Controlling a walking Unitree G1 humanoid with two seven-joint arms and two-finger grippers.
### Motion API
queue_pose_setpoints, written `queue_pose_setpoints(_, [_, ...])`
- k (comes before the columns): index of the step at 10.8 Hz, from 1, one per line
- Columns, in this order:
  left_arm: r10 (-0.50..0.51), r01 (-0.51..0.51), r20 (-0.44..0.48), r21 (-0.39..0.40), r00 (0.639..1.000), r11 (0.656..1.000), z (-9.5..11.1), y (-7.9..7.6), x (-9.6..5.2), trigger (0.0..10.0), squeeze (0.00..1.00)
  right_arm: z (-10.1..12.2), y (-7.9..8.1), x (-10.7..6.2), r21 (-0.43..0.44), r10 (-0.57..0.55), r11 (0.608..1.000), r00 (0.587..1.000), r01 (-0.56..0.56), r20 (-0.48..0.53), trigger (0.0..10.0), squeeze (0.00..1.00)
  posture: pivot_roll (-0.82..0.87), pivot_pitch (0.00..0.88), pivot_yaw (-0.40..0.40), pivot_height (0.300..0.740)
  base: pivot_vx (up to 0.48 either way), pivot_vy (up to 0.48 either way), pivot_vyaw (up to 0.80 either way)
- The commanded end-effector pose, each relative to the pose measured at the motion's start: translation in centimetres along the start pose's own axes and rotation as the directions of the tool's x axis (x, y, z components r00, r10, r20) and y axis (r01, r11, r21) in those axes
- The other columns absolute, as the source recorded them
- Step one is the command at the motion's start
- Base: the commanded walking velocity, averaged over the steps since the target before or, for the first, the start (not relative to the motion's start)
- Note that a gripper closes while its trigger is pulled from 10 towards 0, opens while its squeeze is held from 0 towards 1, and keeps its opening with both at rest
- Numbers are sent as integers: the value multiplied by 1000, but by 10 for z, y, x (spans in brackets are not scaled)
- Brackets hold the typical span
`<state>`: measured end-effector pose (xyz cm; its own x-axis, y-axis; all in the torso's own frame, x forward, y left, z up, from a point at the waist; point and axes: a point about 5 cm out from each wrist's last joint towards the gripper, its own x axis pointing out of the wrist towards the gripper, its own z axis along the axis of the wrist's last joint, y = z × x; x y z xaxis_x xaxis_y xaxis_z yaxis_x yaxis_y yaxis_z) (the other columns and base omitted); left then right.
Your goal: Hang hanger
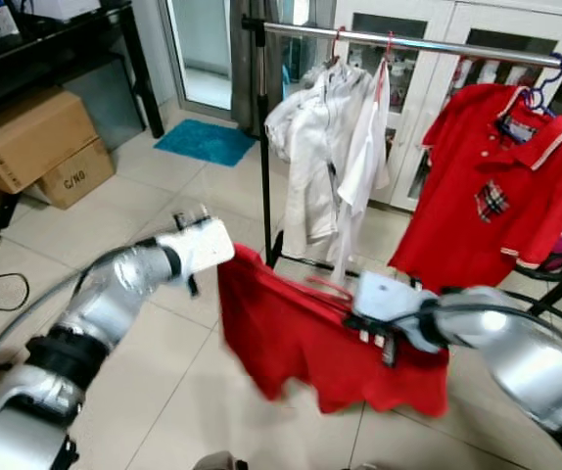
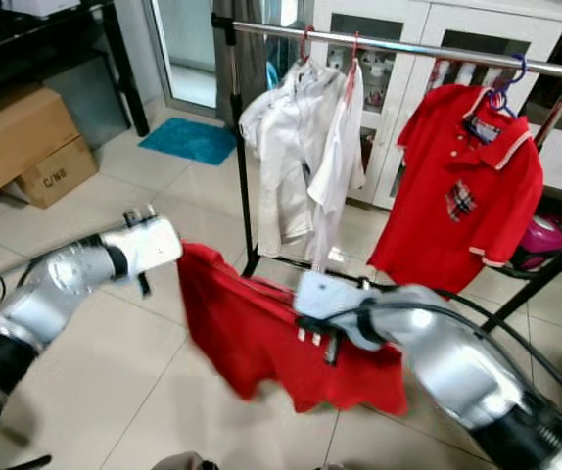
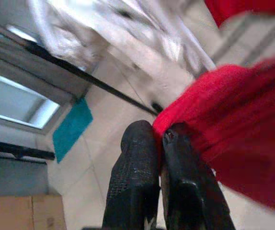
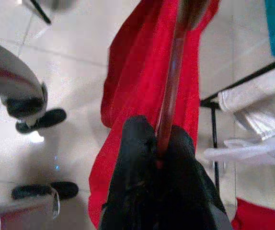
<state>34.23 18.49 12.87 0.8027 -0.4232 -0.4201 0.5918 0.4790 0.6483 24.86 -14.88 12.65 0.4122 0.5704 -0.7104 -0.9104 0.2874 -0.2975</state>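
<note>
Currently your clothes rail (image 1: 428,44) stands ahead across the tiled floor (image 1: 163,186), carrying a cluster of white garments (image 1: 325,147) towards its left end and a red polo shirt (image 1: 491,186) on a blue hanger (image 1: 545,83) further right; free bar lies between the two. Below and in front of the rail, well short of it, hangs the task's item: a loose red shirt (image 1: 301,338) mounted on a red hanger (image 4: 172,81), stretched between your two arms.

Handling assessment: the shirt is soft, light fabric and will sag and swing; it gives no firm hold. The hanger is the stiff member, thin and probably smooth, so it may pivot in the grip. Take and steer by the hanger, near its neck, and treat the cloth only as a steadying point.

Appearance: plain bright red cloth, draped in folds with its lower hem hanging free above the floor (motion blur hides collar and hook detail).

Left gripper (image 3: 159,143): jaws clenched on a bunched edge of the red shirt, at the garment's upper left corner. Right gripper (image 4: 157,141): jaws clamped on the red hanger's thin rod, with the shirt trailing beyond it. The hook has not yet reached the rail.
</note>
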Motion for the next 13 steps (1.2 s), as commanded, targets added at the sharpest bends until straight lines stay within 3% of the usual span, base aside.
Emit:
queue_pose_setpoints(1, [382,-394,-106,-128,918,910,-25,75,-39,0,0,-56,10,-11,162,70,986,973,-35,-222,0,0,-45,0,51,740,0,0,0])
queue_pose_setpoints(2, [407,-418,-98,-184,908,889,-26,79,-41,0,0,-54,13,-12,181,80,982,979,-46,-188,0,0,-45,0,53,740,0,0,0])
queue_pose_setpoints(4, [483,-491,-120,-359,867,793,-39,85,-48,0,0,-40,16,-16,267,64,961,997,-73,41,0,0,-48,0,61,740,0,0,0])
queue_pose_setpoints(5, [503,-508,-127,-401,855,763,-42,86,-50,0,0,-37,17,-17,279,57,957,994,-81,91,0,0,-48,0,61,740,0,0,0])
queue_pose_setpoints(6, [544,-521,-124,-520,830,677,-47,89,-53,0,0,-31,22,-19,298,57,948,981,-112,186,0,0,-48,0,61,740,0,0,0])
queue_pose_setpoints(7, [548,-499,-104,-577,830,646,-46,89,-53,0,0,-31,23,-19,304,59,945,977,-120,204,0,0,-49,0,63,740,0,0,0])
queue_pose_setpoints(9, [554,-319,-6,-823,832,470,-38,88,-48,0,0,-31,25,-17,311,43,944,974,-112,221,0,0,-48,0,62,740,0,0,0])
queue_pose_setpoints(10, [569,-267,6,-878,823,396,-36,88,-47,0,0,-31,25,-17,314,38,943,972,-111,230,0,0,-48,0,63,740,0,0,0])
queue_pose_setpoints(11, [586,-129,36,-963,809,237,-36,90,-46,0,0,-31,26,-17,314,39,943,970,-115,238,0,0,-48,0,64,740,0,0,0])
queue_pose_setpoints(12, [575,-81,55,-975,816,208,-34,89,-44,0,0,-30,26,-17,312,41,943,970,-117,240,0,0,-49,0,65,740,0,0,0])
queue_pose_setpoints(13, [552,-8,75,-989,831,147,-32,86,-42,0,0,-30,26,-17,307,43,944,969,-119,244,0,0,-49,0,66,740,0,0,0])
